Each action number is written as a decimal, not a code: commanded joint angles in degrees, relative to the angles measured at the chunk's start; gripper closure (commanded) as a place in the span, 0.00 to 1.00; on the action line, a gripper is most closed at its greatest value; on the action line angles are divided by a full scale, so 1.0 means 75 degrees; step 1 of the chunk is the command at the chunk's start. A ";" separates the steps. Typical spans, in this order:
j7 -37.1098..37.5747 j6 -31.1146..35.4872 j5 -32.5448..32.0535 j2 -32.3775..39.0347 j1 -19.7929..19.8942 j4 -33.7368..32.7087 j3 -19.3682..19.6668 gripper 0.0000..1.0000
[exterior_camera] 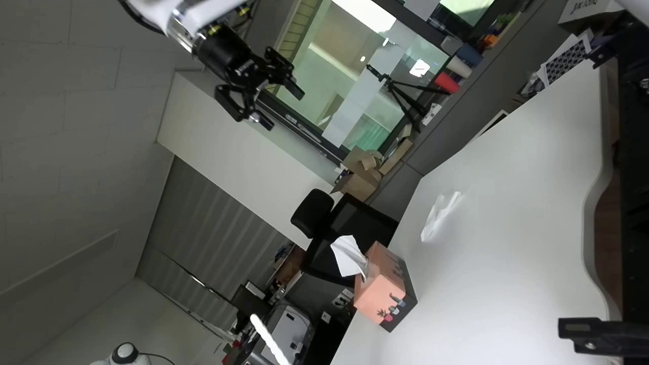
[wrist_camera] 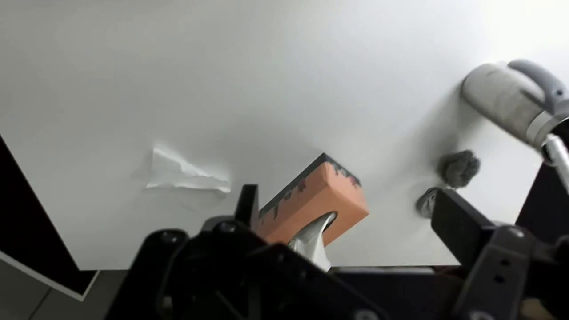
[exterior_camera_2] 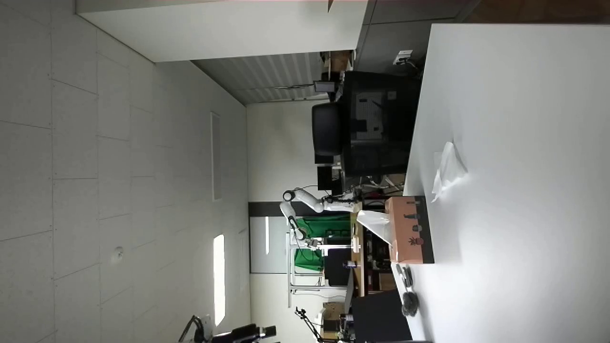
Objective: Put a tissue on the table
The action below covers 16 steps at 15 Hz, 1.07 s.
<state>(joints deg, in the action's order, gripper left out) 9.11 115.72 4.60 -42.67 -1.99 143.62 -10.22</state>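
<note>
Tissue [wrist_camera: 178, 176] lies on table [wrist_camera: 266, 66], nine o'clock of box [wrist_camera: 316, 198] in wrist view; gripper [exterior_camera: 283, 108] aloft, spread, empty. Placing looks done; next, probably retreat.

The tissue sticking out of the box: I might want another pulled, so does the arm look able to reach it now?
Probably yes: the claw hangs open and empty above the table, and the tissue sticks out of the box, uncovered in both exterior views.
</note>
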 commanded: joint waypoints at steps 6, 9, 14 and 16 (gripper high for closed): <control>0.1811 0.4080 -0.1454 0.4404 0.1262 -0.1071 -0.0138 0.00; 0.3432 0.4746 -0.2161 0.5893 0.2087 -0.1940 -0.0772 0.00; 0.5803 0.4215 -0.2887 0.8118 0.0416 -0.4100 0.0853 0.00; 0.6359 0.4087 -0.2466 0.8901 -0.0164 -0.4960 0.1307 0.00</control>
<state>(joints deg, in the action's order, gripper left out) 48.60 149.79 -15.65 14.99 3.27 117.75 -5.19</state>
